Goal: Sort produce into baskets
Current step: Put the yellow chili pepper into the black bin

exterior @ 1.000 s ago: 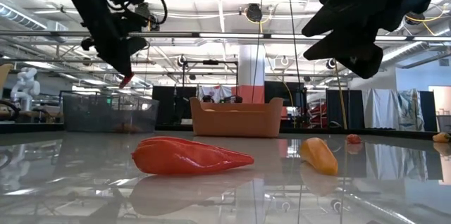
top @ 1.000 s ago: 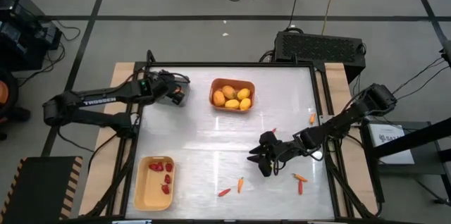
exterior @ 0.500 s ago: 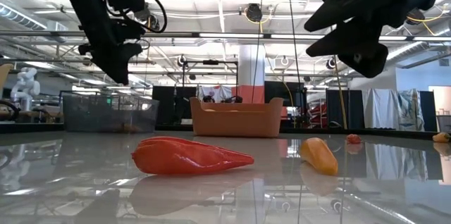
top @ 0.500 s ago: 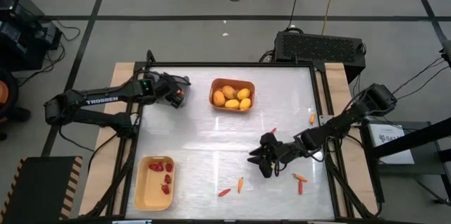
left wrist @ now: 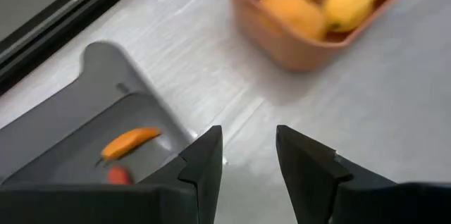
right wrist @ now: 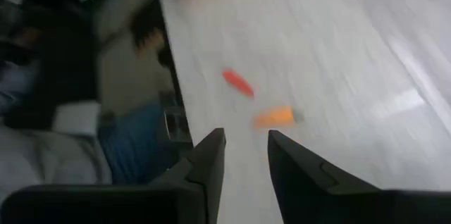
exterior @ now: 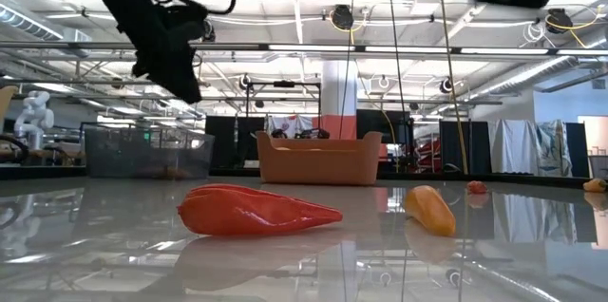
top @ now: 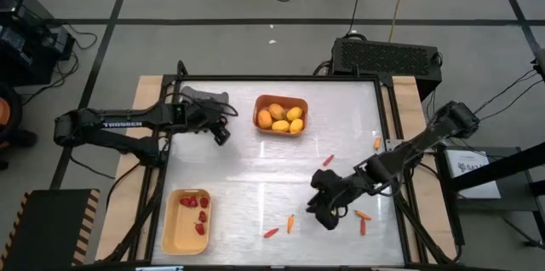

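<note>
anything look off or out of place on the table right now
Nothing looks damaged or tipped. What stands out is the unsorted produce: several small peppers lie scattered loose on the table near the right gripper, outside any bin. The orange basket, yellow basket and grey basket sit flat.

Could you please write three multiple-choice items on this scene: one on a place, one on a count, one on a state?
1. Where is the left gripper?
A. over the yellow bin
B. between the grey bin and the orange bin
C. at the table's right edge

2. How many peppers lie in the grey bin?
A. none
B. two
C. five

3. What is the right gripper holding?
A. a fruit
B. a berry
C. nothing

Key: 1 B, the high view shows it between the grey bin and the orange bin. 2 B, the left wrist view shows an orange pepper and a red pepper in it. 3 C, its wrist view shows an empty gap between the fingers.
</note>
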